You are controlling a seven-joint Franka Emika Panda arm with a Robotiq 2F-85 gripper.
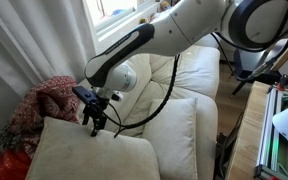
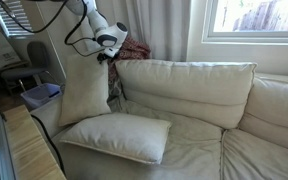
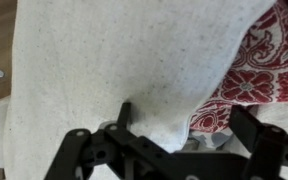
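A cream throw pillow [image 2: 84, 92] stands upright against the sofa's arm; it also fills most of the wrist view [image 3: 104, 60] and the bottom of an exterior view [image 1: 94, 158]. My gripper [image 1: 96, 121] hangs right at its top edge, also seen from across the room [image 2: 108, 56]. In the wrist view the gripper [image 3: 189, 128] is open, with the pillow's corner between its fingers and nothing gripped. I cannot tell whether the fingers touch the fabric. A red patterned blanket [image 3: 259, 70] lies just beyond the pillow.
A second cream pillow [image 2: 116, 137] lies flat on the beige sofa [image 2: 194, 85]. The red blanket [image 1: 39, 105] is heaped over the sofa arm. Curtains [image 1: 34, 40] and a window [image 2: 254, 18] are behind. A metal rack [image 1: 274, 120] stands beside the sofa.
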